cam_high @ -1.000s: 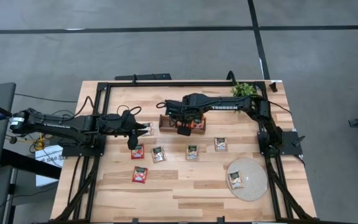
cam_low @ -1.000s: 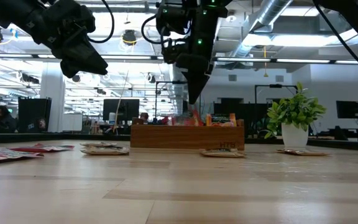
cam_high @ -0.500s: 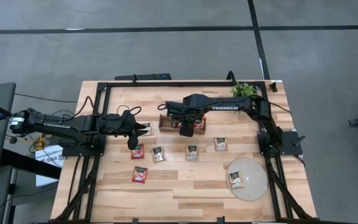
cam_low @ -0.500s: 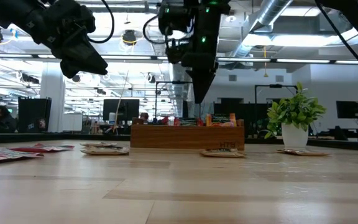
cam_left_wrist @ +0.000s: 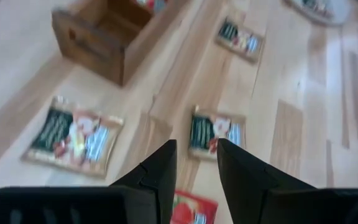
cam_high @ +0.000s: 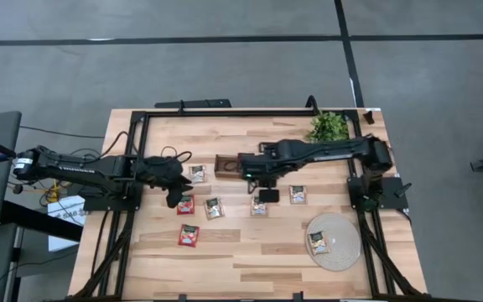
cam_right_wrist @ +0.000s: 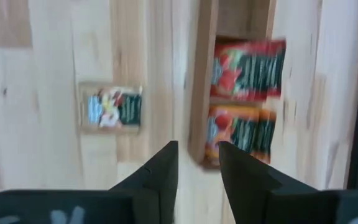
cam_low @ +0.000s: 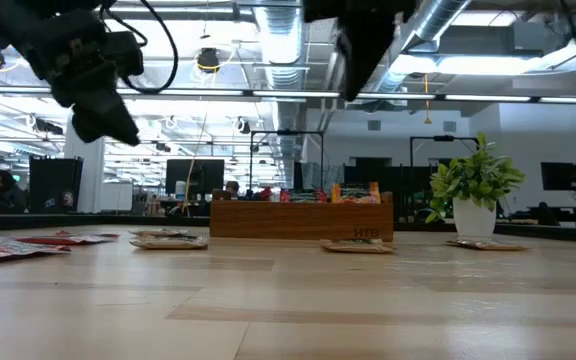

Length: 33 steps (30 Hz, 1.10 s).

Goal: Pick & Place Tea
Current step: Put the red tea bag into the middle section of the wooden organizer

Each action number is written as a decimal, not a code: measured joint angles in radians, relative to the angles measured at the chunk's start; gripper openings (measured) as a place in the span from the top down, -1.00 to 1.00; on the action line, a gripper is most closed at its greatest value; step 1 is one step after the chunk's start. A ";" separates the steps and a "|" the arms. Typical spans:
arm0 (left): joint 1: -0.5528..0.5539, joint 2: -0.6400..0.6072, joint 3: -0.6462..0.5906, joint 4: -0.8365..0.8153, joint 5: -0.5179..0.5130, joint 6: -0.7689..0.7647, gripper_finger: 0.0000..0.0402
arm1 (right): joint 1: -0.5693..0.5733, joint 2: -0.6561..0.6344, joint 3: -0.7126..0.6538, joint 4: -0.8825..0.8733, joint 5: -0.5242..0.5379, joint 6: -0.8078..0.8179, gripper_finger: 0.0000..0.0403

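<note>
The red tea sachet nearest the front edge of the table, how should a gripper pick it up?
The red sachet lies flat on the table, clear of the others. Probably come straight down from above and pinch across two opposite edges, since no side stands proud to catch.

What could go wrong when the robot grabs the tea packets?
The sachets lie flat on the table, so the left gripper, open above one, might just push it along. The wooden box already holds red sachets, so another could catch on its wall and fall outside. The right gripper, open near the box, might bump it.
</note>
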 joint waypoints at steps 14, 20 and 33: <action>0.000 0.022 0.000 -0.179 0.007 -0.025 0.47 | 0.126 -0.632 -0.728 0.446 0.069 0.428 0.49; 0.000 0.101 0.000 -0.172 0.015 -0.075 0.47 | 0.134 -0.861 -0.917 0.523 0.120 0.496 0.49; 0.000 0.232 0.000 -0.157 0.091 -0.154 0.47 | 0.136 -1.274 -1.246 0.936 0.138 0.508 0.49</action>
